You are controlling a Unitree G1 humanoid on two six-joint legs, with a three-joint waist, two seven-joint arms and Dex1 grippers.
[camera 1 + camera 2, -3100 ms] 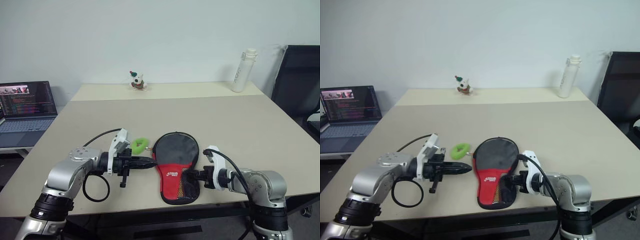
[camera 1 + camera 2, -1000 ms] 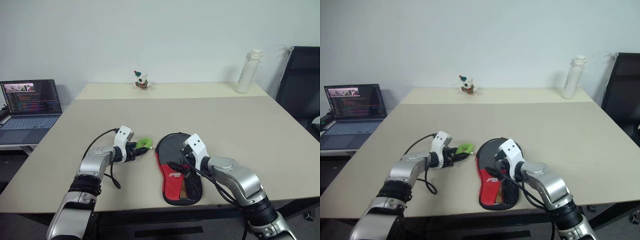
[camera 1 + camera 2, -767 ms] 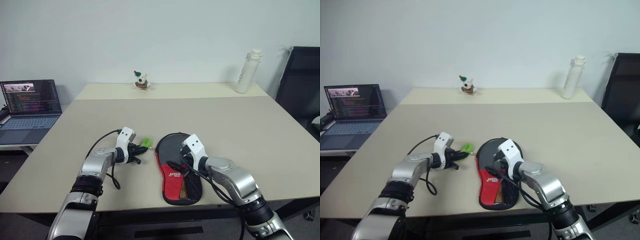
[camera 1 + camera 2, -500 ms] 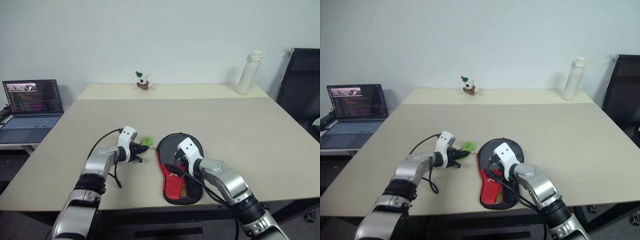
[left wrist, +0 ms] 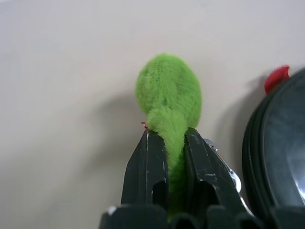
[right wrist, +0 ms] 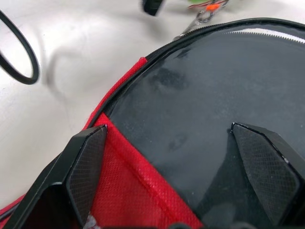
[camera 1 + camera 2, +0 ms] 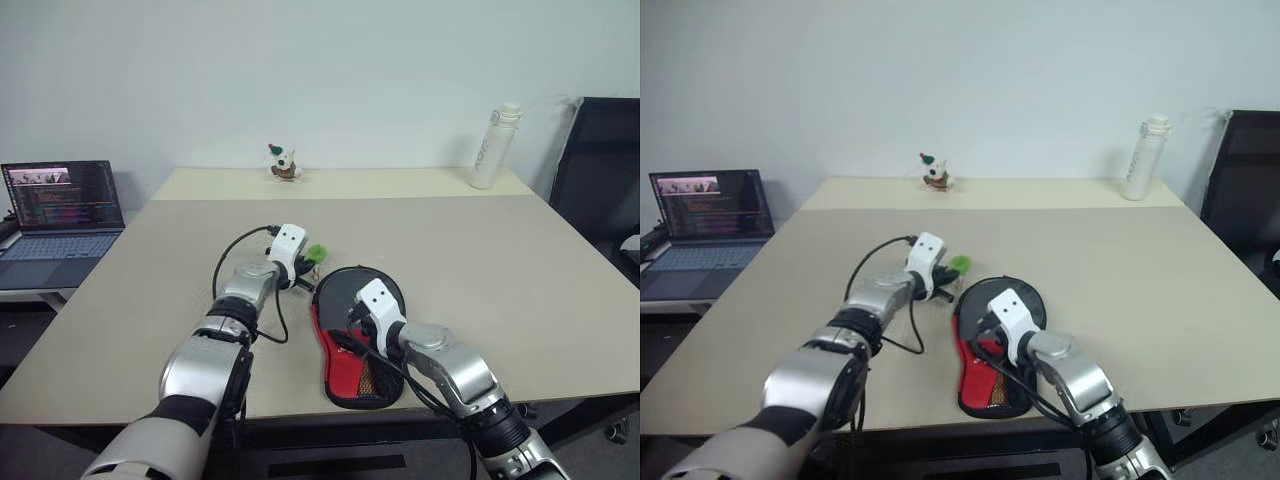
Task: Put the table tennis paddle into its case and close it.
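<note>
Fuzzy green pom-pom zipper pull (image 5: pixel 167 95): now clamped between left gripper (image 5: pixel 167 143) fingers, carried since a second ago from the case's left side up toward its rounded top.
Paddle-shaped black-and-red fabric case (image 7: pixel 357 335): flat on beige table (image 7: pixel 500 250), paddle presumably inside.
Right gripper (image 6: pixel 176 157): spread wide over case, holding nothing.
Zipping apparently under way.

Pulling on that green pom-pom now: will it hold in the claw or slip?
Probably holds: the left claw pinches the green pom-pom at its narrow neck. The fuzz looks soft and squashy, so it may stretch or slide under a hard tug.
</note>
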